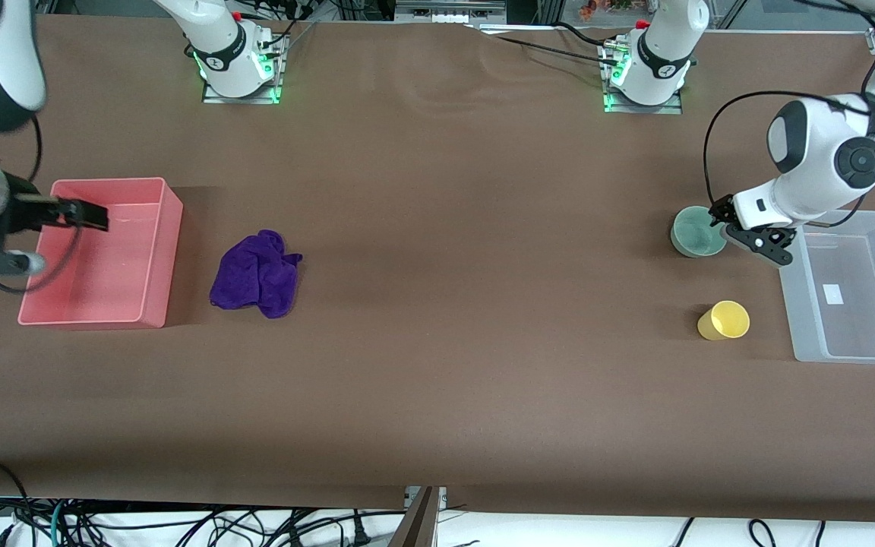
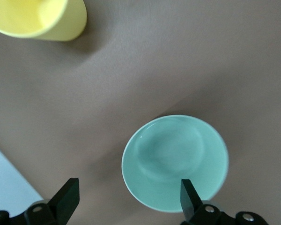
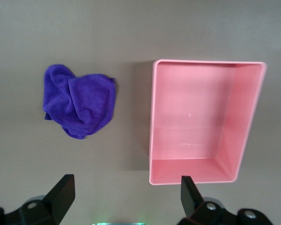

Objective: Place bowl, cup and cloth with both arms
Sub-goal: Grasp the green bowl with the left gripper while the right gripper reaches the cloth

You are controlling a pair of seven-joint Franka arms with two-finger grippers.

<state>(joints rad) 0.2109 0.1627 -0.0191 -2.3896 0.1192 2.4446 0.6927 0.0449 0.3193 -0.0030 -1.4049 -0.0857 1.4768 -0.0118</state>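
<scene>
Table (image 1: 437, 380): brown, with bins at both ends and all three task things still lying outside them.
Pink bin (image 1: 150, 251): at the right arm's end, nothing in it.
Clear bin (image 1: 802, 304): at the left arm's end; from the bowl it lies toward 3 o'clock in the front view.
Cloth (image 1: 257, 273): rumpled purple heap on the table just beside the pink bin, on the side toward the table's middle; its long axis runs roughly 12 to 6 in the front view.
Bowl (image 1: 697, 232): mint green, upright on the table, farther from the front camera than the cup.
Cup (image 1: 724, 320): yellow, upright, about 5 o'clock from the bowl, near the clear bin.
Left gripper (image 1: 760, 241): low, at the bowl's rim on the clear-bin side; jaws wide, one fingertip (image 2: 189, 197) over the rim, holding nothing. Judged the nearer arm for bowl and cup.
Right gripper (image 1: 65, 214): over the pink bin, jaws wide and holding nothing; the cloth lies at about 3 o'clock from it.
</scene>
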